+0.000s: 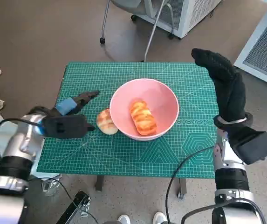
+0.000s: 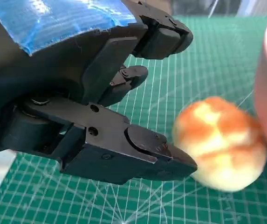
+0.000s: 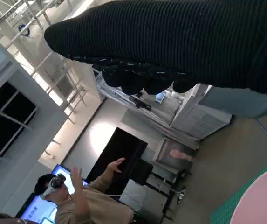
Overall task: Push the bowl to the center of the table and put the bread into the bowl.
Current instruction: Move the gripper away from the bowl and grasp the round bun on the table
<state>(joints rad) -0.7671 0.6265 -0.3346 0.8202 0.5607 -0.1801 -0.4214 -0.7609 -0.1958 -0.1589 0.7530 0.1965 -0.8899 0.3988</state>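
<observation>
Now one bread sits in the pink bowl mid-table. A small bread lies just left, touching it. My left hand, fingers apart, might knock it away. My right hand is raised, fingers straight.

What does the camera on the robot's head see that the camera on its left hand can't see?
Only the head view shows the long bread lying inside the pink bowl, the raised right hand in its glove, and the floor. Only the left wrist view shows, close up, the left hand's fingers apart, one fingertip right beside the round bread. Both show the left hand, that round bread, the bowl and the green mat.
</observation>
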